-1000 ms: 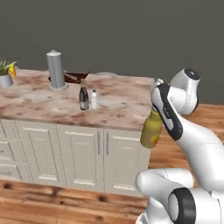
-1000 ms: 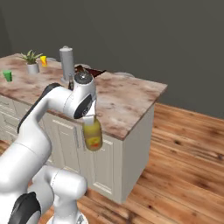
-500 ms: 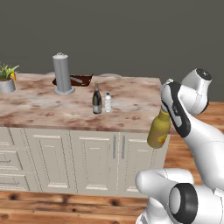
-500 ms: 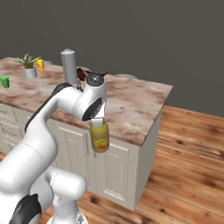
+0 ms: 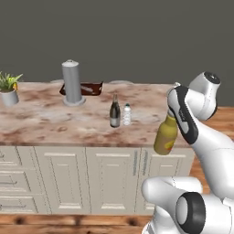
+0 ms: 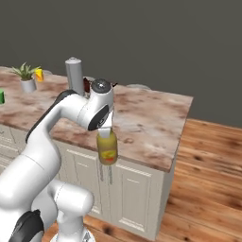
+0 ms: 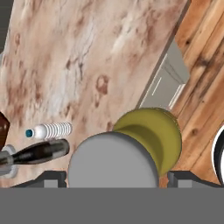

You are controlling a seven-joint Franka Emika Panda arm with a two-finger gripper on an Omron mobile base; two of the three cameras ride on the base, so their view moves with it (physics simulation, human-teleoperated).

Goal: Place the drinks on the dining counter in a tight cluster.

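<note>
The pincer (image 5: pixel 172 119) grips the fat yellow bottle (image 5: pixel 165 135) by its top; the bottle hangs upright in the air, just off the front edge of the desk (image 5: pixel 55 119) toward its right end, its body level with the upper cabinet doors (image 5: pixel 112 176); in the right base view the same bottle (image 6: pixel 107 147) hangs under the hand, in front of the marble edge (image 6: pixel 151 127); in the hand view the bottle (image 7: pixel 151 131) bulges out below a grey cap, with the pincer (image 7: pixel 114 177) closed on either side of it.

On the desk the dark wine bottle (image 5: pixel 115 112) and the small clear water bottle (image 5: pixel 127 114) stand upright just beside each other, the wine bottle on the left, both near the middle of the top and well apart from the held bottle; the hand view shows the water bottle (image 7: pixel 49 130) with its blue cap next to the wine bottle (image 7: pixel 39 152).

Farther back stands a tall grey cylinder (image 5: pixel 72 82) on a round base; beside it lies a dark brown tray (image 5: pixel 90 88); a potted plant (image 5: pixel 8 89) sits at the left end; wooden floor (image 6: pixel 208 179) runs to the right of the island.
</note>
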